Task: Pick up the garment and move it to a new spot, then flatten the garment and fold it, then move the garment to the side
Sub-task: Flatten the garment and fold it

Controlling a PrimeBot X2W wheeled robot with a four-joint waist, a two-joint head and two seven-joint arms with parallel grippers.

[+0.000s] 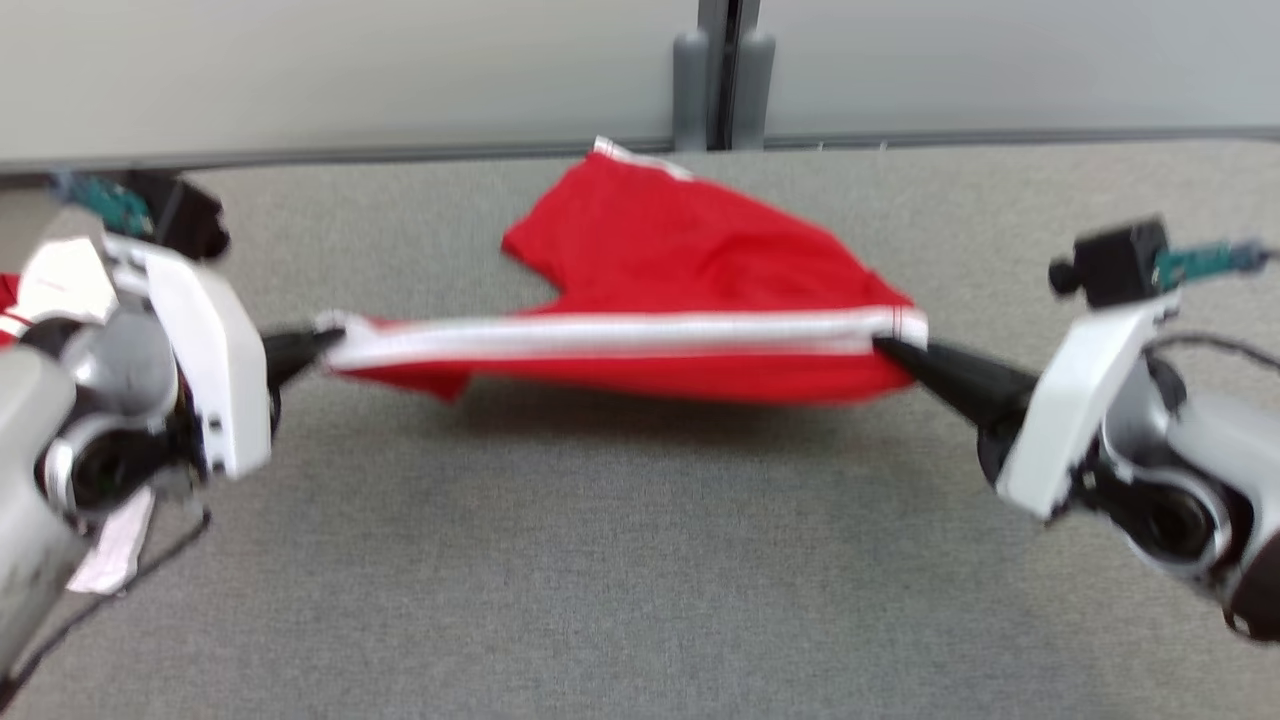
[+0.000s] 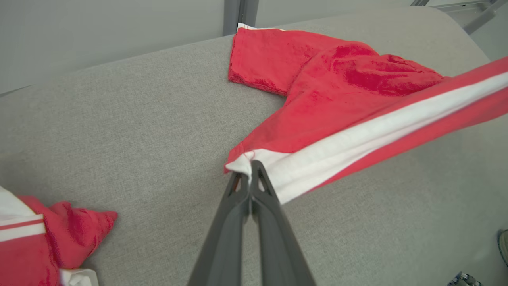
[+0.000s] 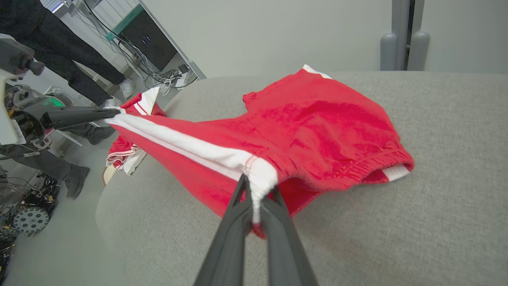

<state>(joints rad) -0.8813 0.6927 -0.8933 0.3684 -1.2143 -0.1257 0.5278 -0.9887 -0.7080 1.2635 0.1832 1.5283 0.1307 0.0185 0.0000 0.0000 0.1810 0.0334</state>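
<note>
Gripping red shorts (image 1: 680, 250) by the white side stripe (image 1: 620, 335), stretched taut between both claws: left claw (image 1: 320, 345) clenched on one end, right claw (image 1: 885, 345) clenched on the other. Stripe edge held clear of the grey table (image 1: 640, 560), rest of fabric draped on it toward the far edge by the partition (image 1: 350, 70). Second red-and-white garment (image 2: 39, 238) at table's left end, well apart
</note>
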